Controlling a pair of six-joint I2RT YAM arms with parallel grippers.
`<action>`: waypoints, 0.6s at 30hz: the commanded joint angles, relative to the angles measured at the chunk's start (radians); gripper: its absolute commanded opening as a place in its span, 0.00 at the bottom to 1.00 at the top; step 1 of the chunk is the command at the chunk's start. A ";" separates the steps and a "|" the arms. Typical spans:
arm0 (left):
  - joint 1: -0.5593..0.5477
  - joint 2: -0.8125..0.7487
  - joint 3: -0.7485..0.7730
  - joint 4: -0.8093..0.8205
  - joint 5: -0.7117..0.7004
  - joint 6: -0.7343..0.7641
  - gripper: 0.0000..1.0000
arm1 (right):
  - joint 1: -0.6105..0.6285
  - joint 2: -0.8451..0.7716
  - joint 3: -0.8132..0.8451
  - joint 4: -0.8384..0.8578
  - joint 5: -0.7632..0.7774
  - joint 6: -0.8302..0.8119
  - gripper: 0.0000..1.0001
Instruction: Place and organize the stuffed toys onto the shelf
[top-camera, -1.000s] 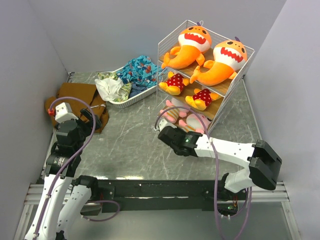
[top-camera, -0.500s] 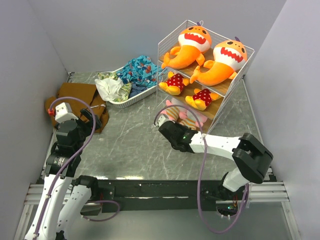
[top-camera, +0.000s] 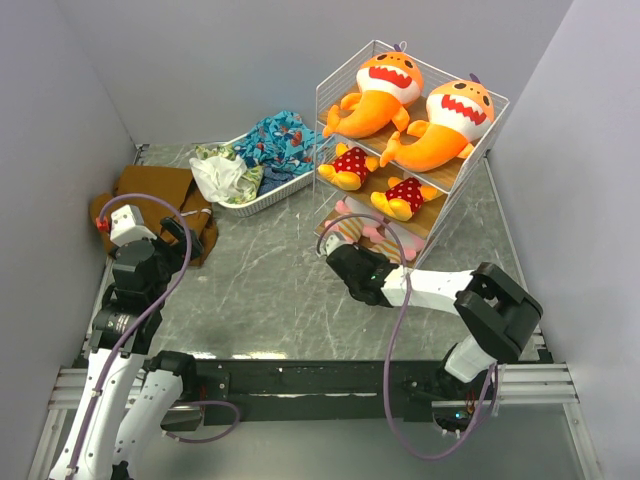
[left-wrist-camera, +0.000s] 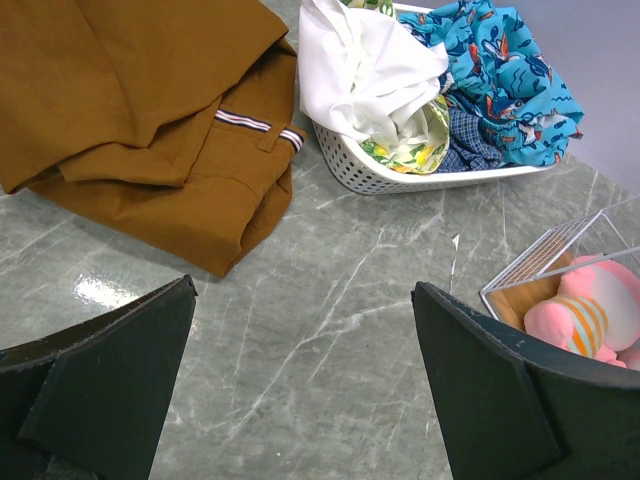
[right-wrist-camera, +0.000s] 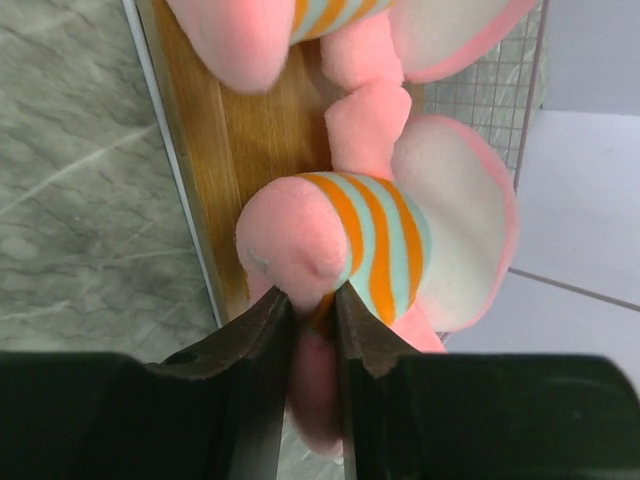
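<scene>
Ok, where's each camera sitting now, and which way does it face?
Top external: above, behind the robot, looking down on table and shelf; left arm and right arm show.
Left wrist: low over the table, facing brown cloth and basket; open left claw shows.
Right wrist: at the shelf's bottom plank; right claw pinching a pink striped plush.
Shared: both wrist views show a pink striped plush.

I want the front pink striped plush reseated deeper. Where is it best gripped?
Likely the narrow limb of the pink striped plush, from the open front of the white wire shelf: it sticks out from the rounded body and is thin enough to pinch. The right gripper is shut there.
</scene>
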 joint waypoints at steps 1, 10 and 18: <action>0.001 0.005 0.001 0.037 0.007 0.019 0.96 | -0.026 0.005 -0.025 0.076 0.017 -0.021 0.30; 0.001 0.003 0.000 0.035 -0.002 0.019 0.96 | -0.032 -0.015 -0.056 0.114 -0.012 -0.060 0.46; 0.001 0.000 0.000 0.031 -0.002 0.018 0.96 | -0.032 -0.053 -0.080 0.162 -0.010 -0.112 0.50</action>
